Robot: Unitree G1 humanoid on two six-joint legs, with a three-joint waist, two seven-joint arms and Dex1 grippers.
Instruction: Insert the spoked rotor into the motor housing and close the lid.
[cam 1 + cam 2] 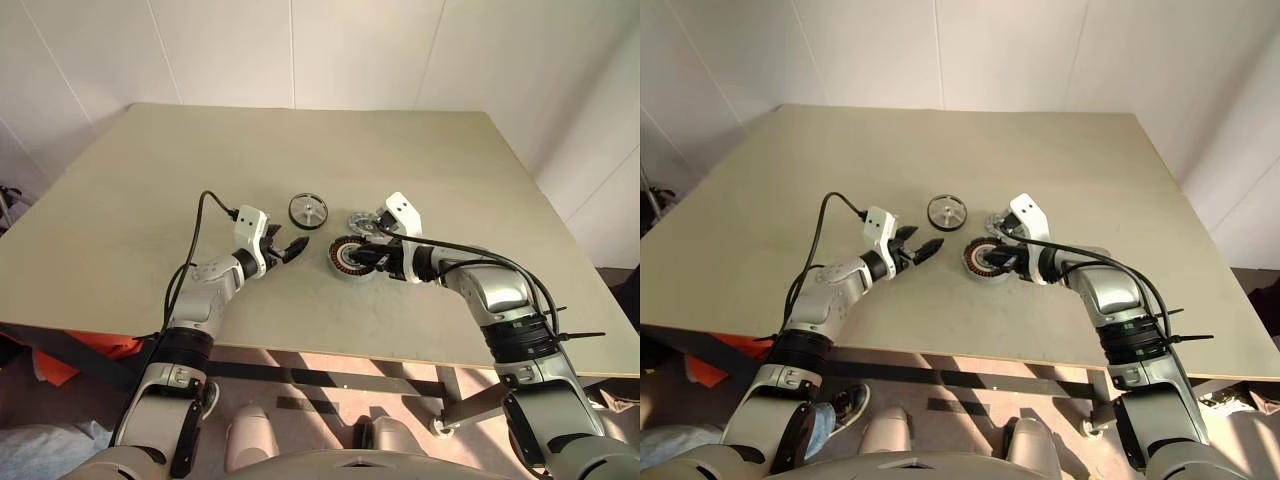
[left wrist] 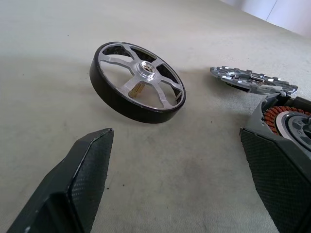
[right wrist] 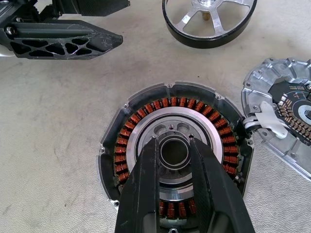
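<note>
While the right gripper (image 3: 172, 145) reached into the motor housing (image 1: 348, 258) near the centre of the head view, its two black fingers (image 3: 146, 189) stood a little apart over the dark centre hub, inside the ring of copper windings; whether they gripped the hub could not be told. The left gripper (image 1: 284, 246), left of centre, had its fingers spread wide and empty above the table (image 1: 150, 180). The spoked rotor (image 1: 308, 210) lay just above them in the frame. The lid (image 1: 362, 222) lay just beyond the housing.
</note>
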